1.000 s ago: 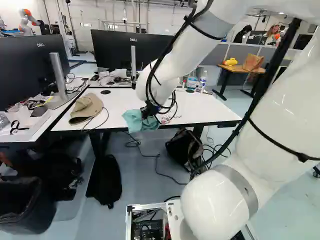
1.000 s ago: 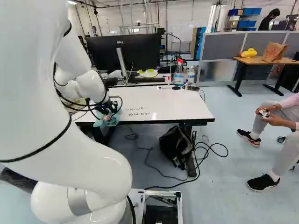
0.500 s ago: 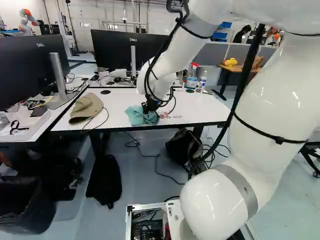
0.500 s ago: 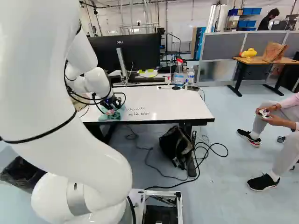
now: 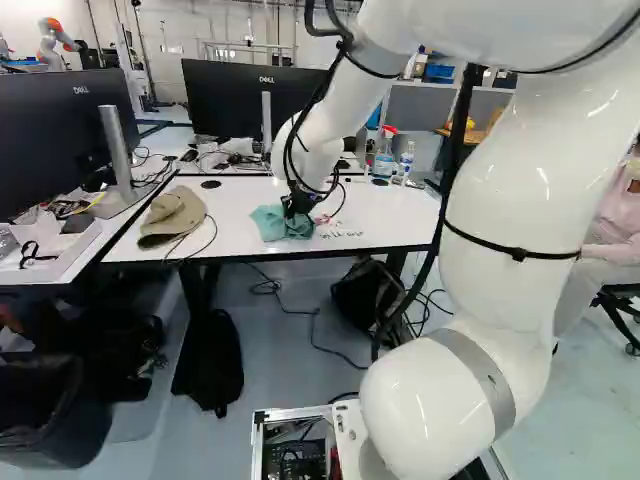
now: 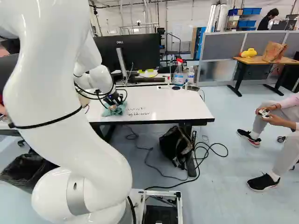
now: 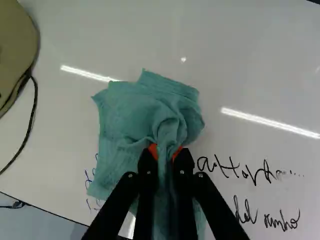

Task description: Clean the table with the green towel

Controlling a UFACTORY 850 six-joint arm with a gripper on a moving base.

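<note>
In the left base view my gripper [image 5: 298, 205] points down at the white table [image 5: 385, 215], over its near part. The green towel [image 5: 278, 224] lies bunched beneath it on the tabletop. Seen from the wrist, my gripper [image 7: 166, 152] has a fold of the towel [image 7: 145, 112] pinched between its orange pads, and the cloth spreads out ahead and to one side. Black handwriting [image 7: 250, 172] runs beside the fingers, and some blue strokes [image 7: 89, 175] show at the towel's other edge. What lies under the cloth is hidden.
A tan cap [image 5: 173, 216] with a cord lies left of the towel. A spray bottle [image 6: 178, 73] and a clear bottle [image 6: 191, 75] stand at the table's far side, near a monitor [image 6: 126, 52]. A backpack [image 6: 176, 145] sits below the table. Another robot [image 5: 55, 42] stands far back.
My arm has swung and carried the towel from the table's near edge further onto the tabletop. The gripper has stayed shut on it. The base has not moved.
</note>
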